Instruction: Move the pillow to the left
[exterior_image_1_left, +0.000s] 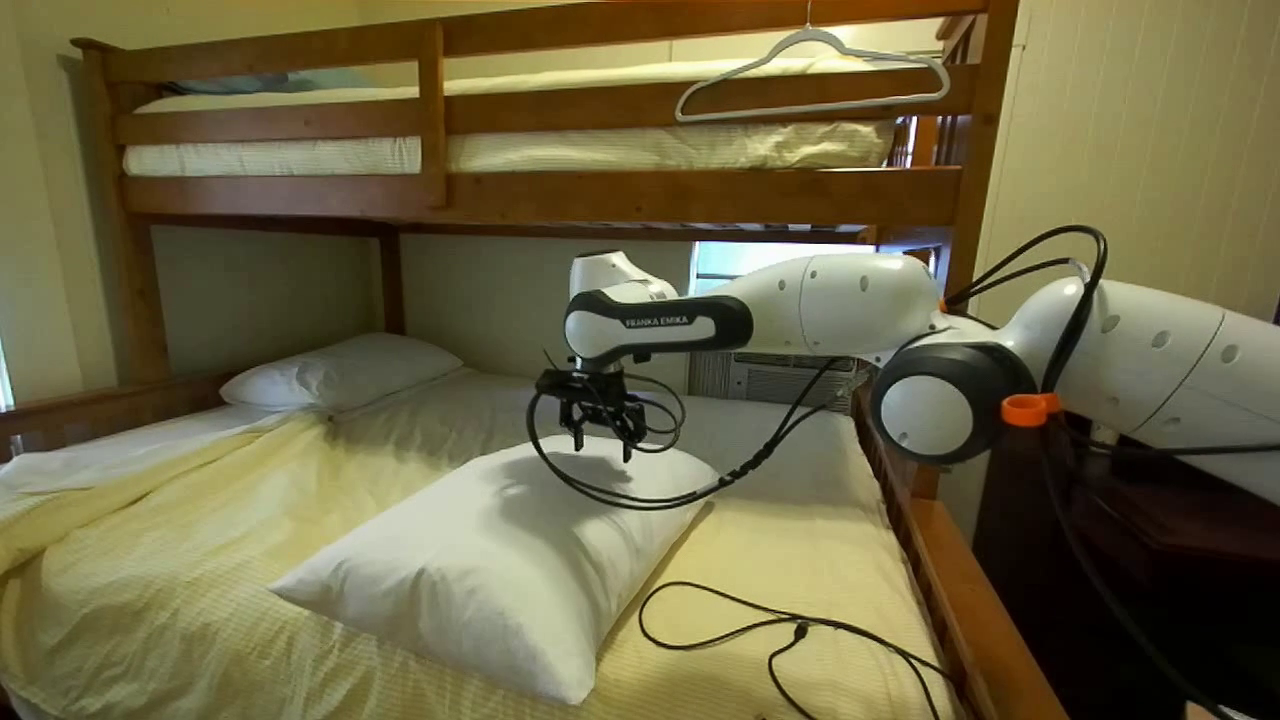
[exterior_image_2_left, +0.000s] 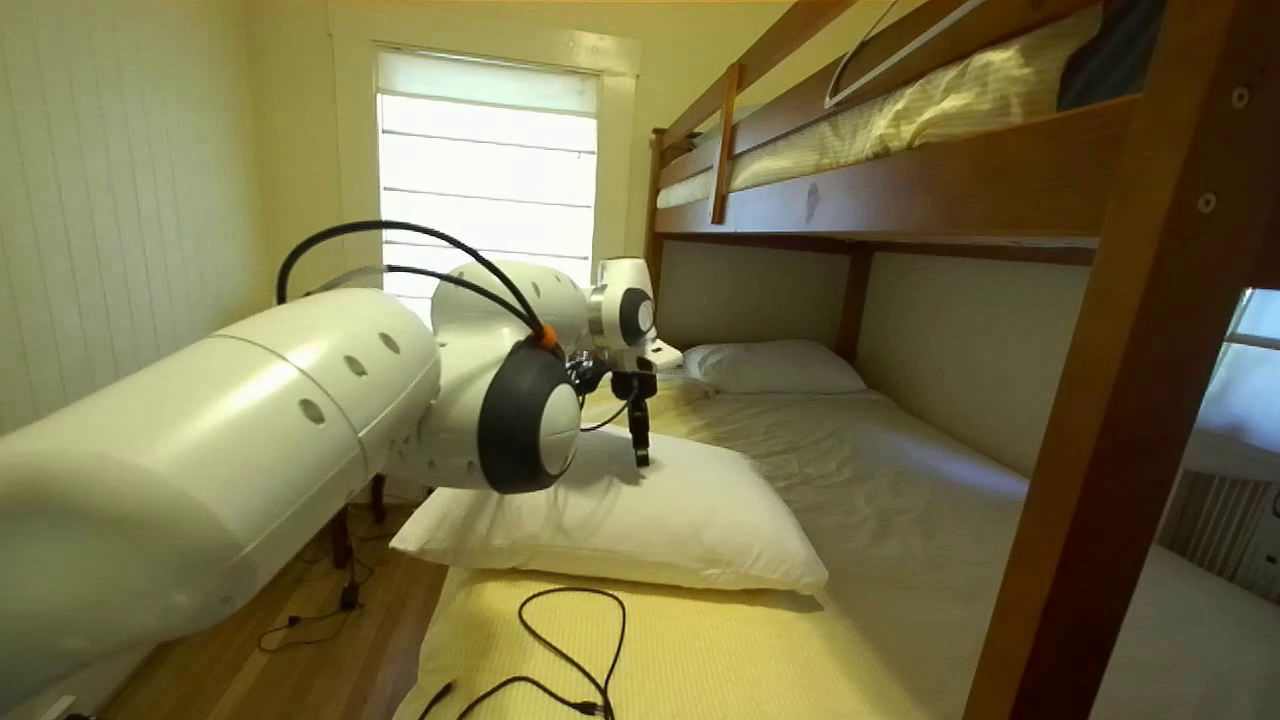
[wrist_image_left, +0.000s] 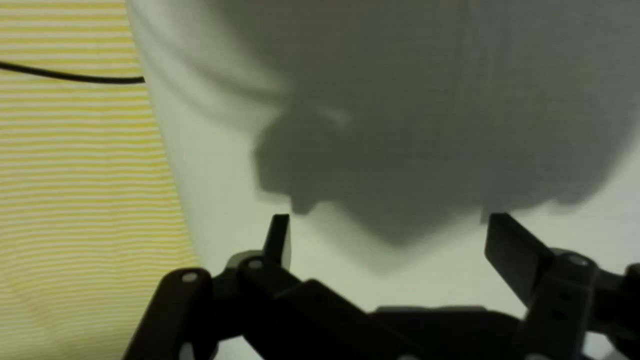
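Observation:
The pillow (exterior_image_1_left: 470, 580) is large, plump and white, with soft wrinkles. It lies on the yellow-striped bedding and shows in both exterior views (exterior_image_2_left: 660, 530). In the wrist view the pillow (wrist_image_left: 220, 165) fills most of the picture, with the arm's shadow on it. My gripper (exterior_image_1_left: 603, 452) points down over the far part of the pillow. In an exterior view its fingertips (exterior_image_2_left: 641, 460) are close to the pillow's top; I cannot tell whether they touch it. In the wrist view the fingers (wrist_image_left: 390, 216) are wide apart with nothing gripped between them.
A flatter white pillow (exterior_image_1_left: 345, 372) lies at the bed's head. The upper bunk's wooden rail (exterior_image_1_left: 600, 197) runs above the bed, with a hanger (exterior_image_1_left: 815, 105) on it. A loose black cable (exterior_image_1_left: 740, 630) lies beside the large pillow. A wooden side rail (exterior_image_1_left: 965, 590) edges the bed.

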